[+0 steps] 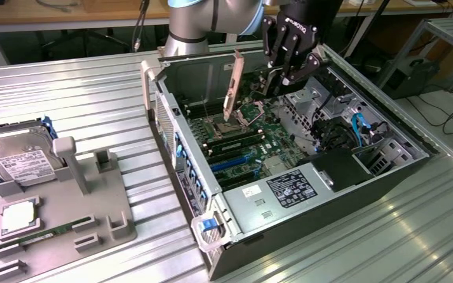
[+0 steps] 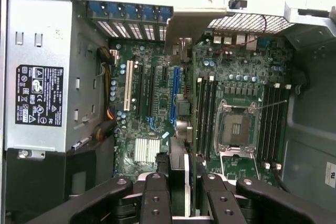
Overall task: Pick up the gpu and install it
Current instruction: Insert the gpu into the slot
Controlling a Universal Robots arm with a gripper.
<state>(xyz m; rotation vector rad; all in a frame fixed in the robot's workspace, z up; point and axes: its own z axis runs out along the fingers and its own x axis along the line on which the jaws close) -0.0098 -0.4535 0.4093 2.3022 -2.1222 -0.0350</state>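
The tool [image 1: 278,73], clamped on the gpu [image 1: 232,88] above the open computer case [image 1: 384,171], could miss the slot at six o'clock if tilted.

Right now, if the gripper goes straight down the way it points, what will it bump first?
Probably the green motherboard. The gripper holds the gpu upright on edge above it, so the card's lower edge would likely touch first; depth is unclear.
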